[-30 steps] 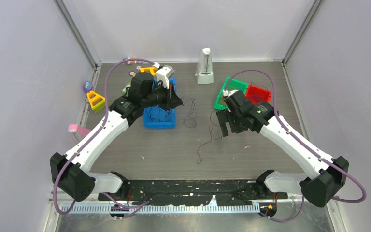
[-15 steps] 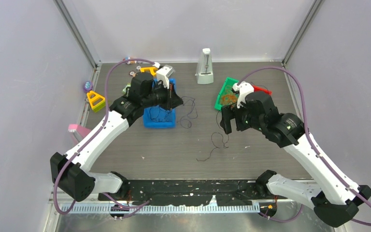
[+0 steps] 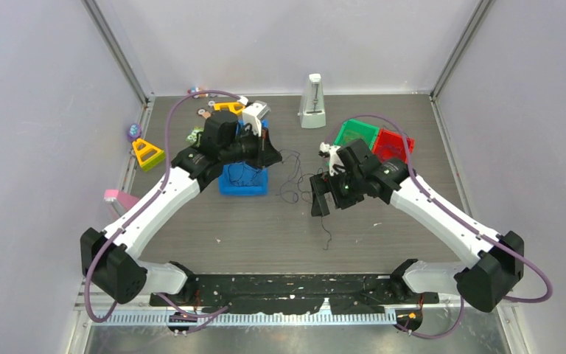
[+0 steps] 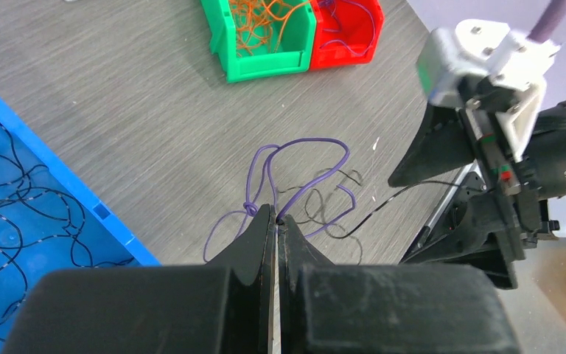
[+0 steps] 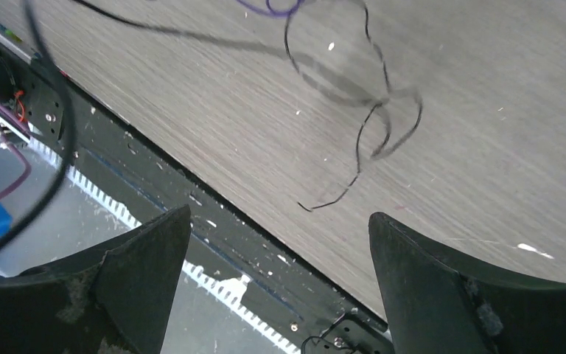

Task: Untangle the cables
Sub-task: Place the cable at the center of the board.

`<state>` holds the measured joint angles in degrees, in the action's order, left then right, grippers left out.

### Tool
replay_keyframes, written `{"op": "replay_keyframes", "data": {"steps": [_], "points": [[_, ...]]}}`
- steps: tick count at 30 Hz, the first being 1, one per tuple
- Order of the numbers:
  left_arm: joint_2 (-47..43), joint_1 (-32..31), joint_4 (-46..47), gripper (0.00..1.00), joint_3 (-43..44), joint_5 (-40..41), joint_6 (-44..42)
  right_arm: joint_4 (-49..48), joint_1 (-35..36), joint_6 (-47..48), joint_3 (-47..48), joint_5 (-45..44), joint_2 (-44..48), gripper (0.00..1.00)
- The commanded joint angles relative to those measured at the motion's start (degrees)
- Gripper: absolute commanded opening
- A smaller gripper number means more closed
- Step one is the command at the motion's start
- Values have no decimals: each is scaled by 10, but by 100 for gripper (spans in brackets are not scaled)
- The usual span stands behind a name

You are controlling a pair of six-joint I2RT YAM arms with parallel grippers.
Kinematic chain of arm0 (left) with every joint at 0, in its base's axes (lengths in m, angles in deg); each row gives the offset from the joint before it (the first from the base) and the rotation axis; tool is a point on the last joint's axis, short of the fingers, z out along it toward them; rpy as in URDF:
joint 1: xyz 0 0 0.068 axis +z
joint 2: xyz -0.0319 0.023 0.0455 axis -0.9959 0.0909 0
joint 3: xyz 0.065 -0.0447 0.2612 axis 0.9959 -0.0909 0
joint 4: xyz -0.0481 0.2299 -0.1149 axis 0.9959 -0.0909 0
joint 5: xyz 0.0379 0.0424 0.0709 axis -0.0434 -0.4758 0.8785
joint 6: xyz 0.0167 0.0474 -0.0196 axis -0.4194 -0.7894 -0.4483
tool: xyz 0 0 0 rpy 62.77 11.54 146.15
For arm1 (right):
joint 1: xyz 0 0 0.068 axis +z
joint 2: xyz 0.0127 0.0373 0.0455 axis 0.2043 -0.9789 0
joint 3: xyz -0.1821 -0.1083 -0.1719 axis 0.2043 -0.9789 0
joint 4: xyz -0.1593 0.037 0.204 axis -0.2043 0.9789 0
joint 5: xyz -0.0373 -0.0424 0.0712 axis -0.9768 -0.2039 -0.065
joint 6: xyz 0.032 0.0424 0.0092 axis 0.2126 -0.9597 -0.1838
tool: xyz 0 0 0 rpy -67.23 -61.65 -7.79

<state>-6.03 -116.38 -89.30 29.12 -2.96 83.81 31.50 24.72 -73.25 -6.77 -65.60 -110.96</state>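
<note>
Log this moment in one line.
left gripper: shut on purple wire | right gripper: open above table | black wire: free, under right gripper

Two arms (image 3: 155,203) stand at one table (image 3: 265,228), each with one gripper: a left gripper (image 4: 275,221) and a right gripper (image 5: 278,215). There are three bins: one blue bin (image 3: 242,189), one green bin (image 4: 265,70) and one red bin (image 4: 343,55). Outside the bins there is one purple cable (image 4: 306,141). The black cables (image 5: 355,173) beside it are too entwined to count, as are the strands inside the bins. There are also one yellow triangle (image 3: 146,153), a second yellow piece (image 3: 225,107), one white metronome (image 3: 313,99) and one pink block (image 3: 118,198).
</note>
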Motion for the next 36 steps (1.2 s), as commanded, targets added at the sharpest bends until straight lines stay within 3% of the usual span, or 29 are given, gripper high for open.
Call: {"op": "replay_keyframes", "data": {"steps": [1,9,17,19,20,26,32,36], "points": [[26,-3,22,0,22,-10,5,-33,-7,-20,-29,48,-5,95],[48,-4,8,0,62,20,-3,30,-7,17,-49,-76,-43,95],[71,-5,-11,0,133,55,-13,32,51,-38,-120,-101,-64,95],[72,-5,-11,0,135,55,-13,96,74,-55,-104,-167,-86,95],[72,-5,-11,0,135,56,-13,125,94,-67,-89,-247,-96,95],[66,-5,-8,0,124,60,-20,339,136,-114,116,-495,-171,95],[51,-4,-29,0,122,83,-42,376,140,-109,180,-523,-261,95],[40,-4,-37,0,111,86,-56,311,141,-73,150,-425,-232,95]]}}
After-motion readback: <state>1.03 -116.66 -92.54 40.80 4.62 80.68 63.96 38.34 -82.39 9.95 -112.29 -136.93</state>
